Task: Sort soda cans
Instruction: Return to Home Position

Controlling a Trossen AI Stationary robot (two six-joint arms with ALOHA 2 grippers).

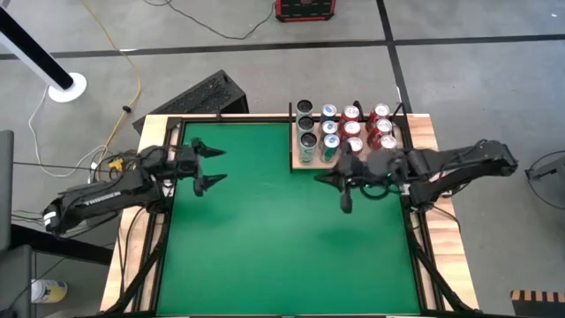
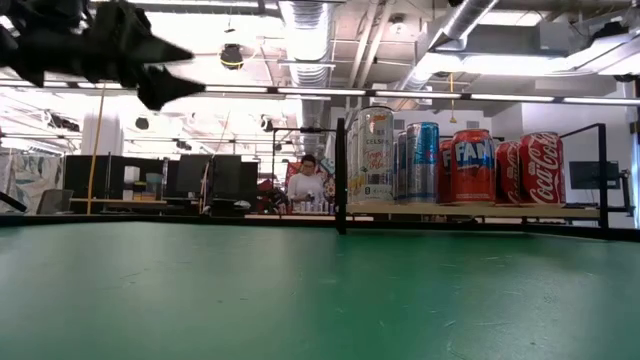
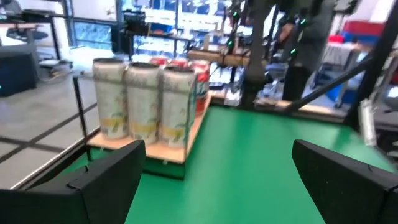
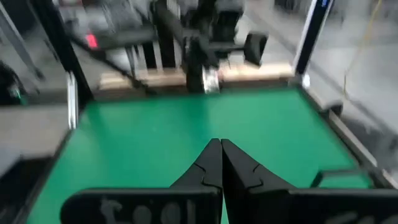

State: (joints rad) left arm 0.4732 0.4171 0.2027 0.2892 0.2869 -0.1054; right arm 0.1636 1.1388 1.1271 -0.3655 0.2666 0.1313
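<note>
Count of soda cans on the shelf: twelve, in four rows of three. By kind: pale cans, three; teal cans, three; orange-red cans, three; red cans, three. Claws: two, the left claw and the right claw. At least two people in the room.

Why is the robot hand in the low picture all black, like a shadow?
Low view: bright ceiling lights glow behind the dark left gripper, so it shows as a silhouette. High view: the green table looks evenly lit, no glare.
</note>
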